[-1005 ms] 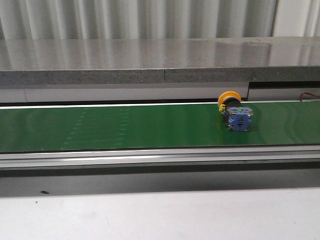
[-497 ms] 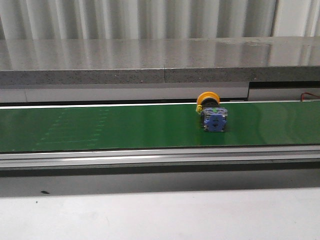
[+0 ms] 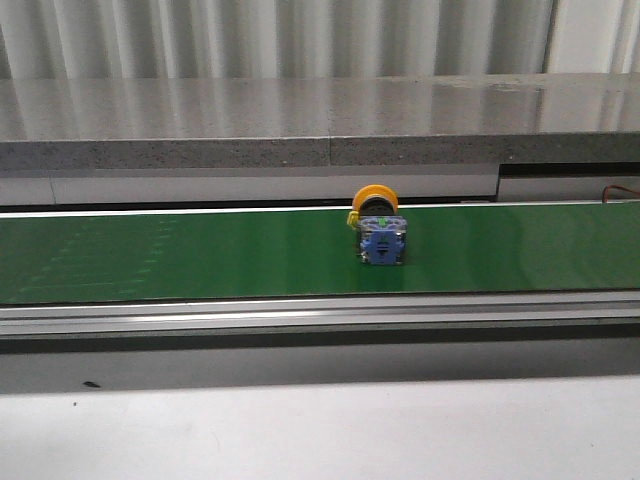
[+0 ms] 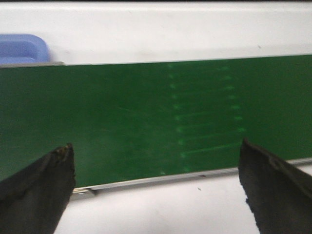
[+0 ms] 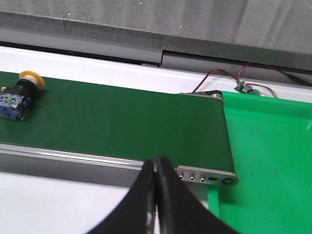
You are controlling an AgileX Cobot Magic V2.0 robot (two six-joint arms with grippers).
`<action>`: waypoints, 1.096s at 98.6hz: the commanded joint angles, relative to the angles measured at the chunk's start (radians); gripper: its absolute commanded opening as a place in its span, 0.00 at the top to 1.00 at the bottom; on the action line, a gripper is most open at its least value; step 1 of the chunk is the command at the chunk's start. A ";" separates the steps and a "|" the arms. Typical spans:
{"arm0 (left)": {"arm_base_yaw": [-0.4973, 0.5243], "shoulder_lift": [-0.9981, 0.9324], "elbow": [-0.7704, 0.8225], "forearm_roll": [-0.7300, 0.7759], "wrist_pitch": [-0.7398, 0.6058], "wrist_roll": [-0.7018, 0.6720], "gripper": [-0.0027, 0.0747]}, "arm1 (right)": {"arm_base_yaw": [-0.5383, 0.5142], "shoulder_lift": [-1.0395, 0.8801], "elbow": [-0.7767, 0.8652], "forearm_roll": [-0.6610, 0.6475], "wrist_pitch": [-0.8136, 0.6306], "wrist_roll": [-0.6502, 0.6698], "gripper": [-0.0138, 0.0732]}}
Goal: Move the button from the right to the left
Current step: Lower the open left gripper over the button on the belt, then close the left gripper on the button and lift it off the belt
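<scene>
The button [image 3: 379, 228] lies on its side on the green conveyor belt [image 3: 200, 255], yellow cap toward the back and blue-grey contact block toward the front, right of the belt's middle. It also shows in the right wrist view [image 5: 19, 96], far from my right gripper [image 5: 155, 162], which is shut and empty over the belt's near rail. My left gripper [image 4: 156, 148] is open and empty above another stretch of belt [image 4: 122, 117]; the button is not in that view. Neither gripper shows in the front view.
A grey stone ledge [image 3: 320, 125] runs behind the belt. The belt's end roller plate [image 5: 207, 176] and a bright green surface [image 5: 273, 161] lie at the right end, with red wires [image 5: 253, 73] behind. A blue tray corner [image 4: 22, 48] sits beyond the belt.
The button has travelled left along the belt, from far right toward the middle. No gripper has touched it.
</scene>
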 commanded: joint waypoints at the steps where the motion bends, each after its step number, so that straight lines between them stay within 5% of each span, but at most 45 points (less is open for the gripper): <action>1: -0.070 0.074 -0.098 -0.067 0.033 -0.006 0.14 | 0.000 0.009 -0.025 0.005 -0.079 -0.008 0.92; 34: -0.292 0.413 -0.380 -0.133 0.173 -0.131 0.14 | 0.000 0.009 -0.025 0.005 -0.079 -0.008 0.92; 59: -0.337 0.652 -0.630 -0.167 0.349 -0.180 0.14 | 0.000 0.009 -0.025 0.005 -0.078 -0.008 0.92; 108: -0.372 0.889 -0.848 -0.140 0.406 -0.293 0.14 | 0.000 0.009 -0.025 0.005 -0.079 -0.008 0.92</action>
